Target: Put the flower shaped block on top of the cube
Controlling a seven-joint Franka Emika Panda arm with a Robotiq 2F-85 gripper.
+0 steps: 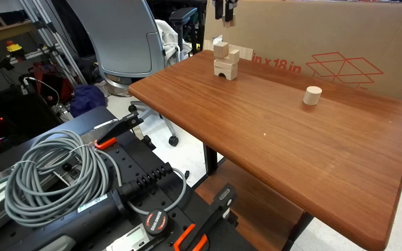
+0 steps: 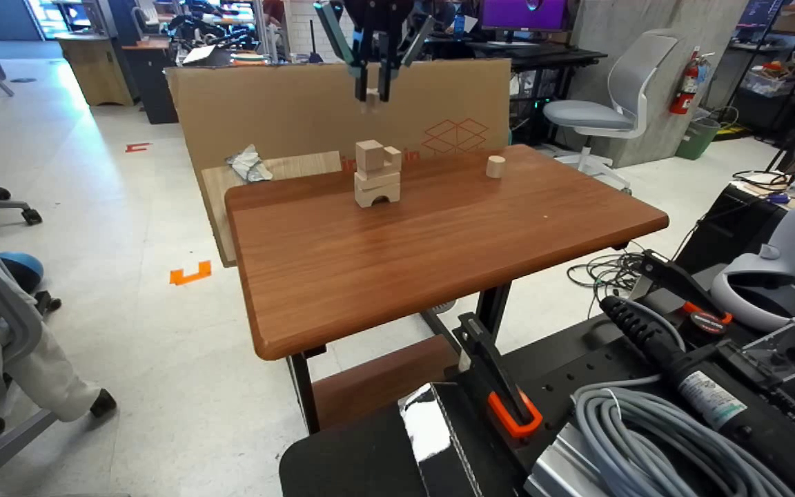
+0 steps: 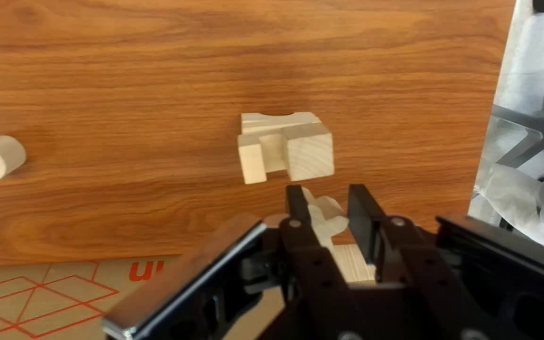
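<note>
Over the brown worktop [image 2: 439, 248], picking looks done, placing not yet.
From here the gripper [image 2: 373, 96] hangs upper centre of frame, higher than the block stack [image 2: 378, 181] topped by the bare cube [image 2: 370, 157], and pinches the flower shaped block [image 3: 323, 221]; lowering and release are left, I'd say.

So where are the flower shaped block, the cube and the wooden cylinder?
Flower shaped block [image 3: 324, 223], wrist view: its petalled face.
Cube [image 3: 310, 157], wrist view: its top face.
Wooden cylinder [image 1: 312, 97], an exterior view: curved side.
</note>
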